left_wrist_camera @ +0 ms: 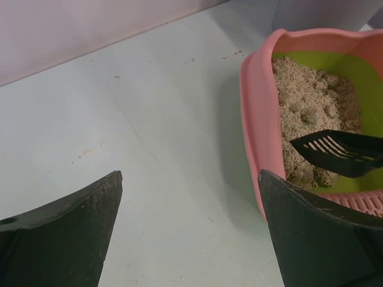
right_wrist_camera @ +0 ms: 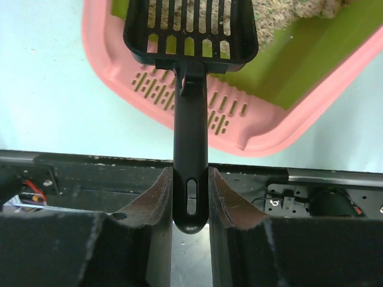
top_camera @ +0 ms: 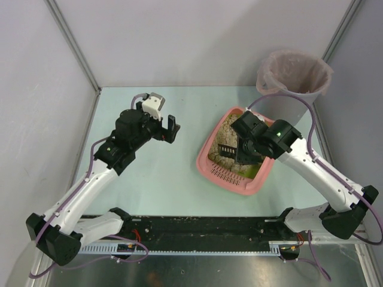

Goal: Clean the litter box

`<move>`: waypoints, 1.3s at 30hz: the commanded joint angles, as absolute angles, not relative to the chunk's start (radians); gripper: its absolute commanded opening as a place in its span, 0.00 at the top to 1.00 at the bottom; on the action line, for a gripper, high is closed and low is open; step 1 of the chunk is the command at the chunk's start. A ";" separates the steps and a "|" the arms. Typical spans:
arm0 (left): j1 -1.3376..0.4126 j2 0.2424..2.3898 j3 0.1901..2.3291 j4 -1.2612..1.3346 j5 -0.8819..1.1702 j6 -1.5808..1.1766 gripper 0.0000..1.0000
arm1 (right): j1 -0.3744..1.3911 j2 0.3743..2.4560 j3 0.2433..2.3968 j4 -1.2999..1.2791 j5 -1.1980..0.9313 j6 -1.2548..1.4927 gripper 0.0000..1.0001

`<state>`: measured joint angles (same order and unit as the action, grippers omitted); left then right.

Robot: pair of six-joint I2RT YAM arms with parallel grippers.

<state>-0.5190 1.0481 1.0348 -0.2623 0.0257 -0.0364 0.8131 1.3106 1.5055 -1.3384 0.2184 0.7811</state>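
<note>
The pink litter box lies right of centre on the table, with yellow-green lining and beige litter spread over much of its floor. My right gripper is over the box and shut on the handle of the black slotted scoop. In the right wrist view the gripper clamps the handle, and the scoop head hovers over the litter. My left gripper is open and empty above the table, left of the box. In its wrist view the gripper faces the box wall and the scoop.
A grey round bucket lined with a pinkish bag stands at the back right, just beyond the box. A black rail runs along the near table edge. A few litter crumbs lie on the table. Walls close in the left, back and right.
</note>
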 commanded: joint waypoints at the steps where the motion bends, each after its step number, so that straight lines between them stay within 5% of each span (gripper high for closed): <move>1: -0.538 1.026 1.034 -0.229 0.002 0.023 0.00 | 0.770 1.331 1.578 -1.500 0.160 0.709 1.00; 39: -0.551 1.040 1.043 -0.244 -0.069 0.034 0.00 | 0.612 1.437 1.347 -1.281 0.084 0.552 1.00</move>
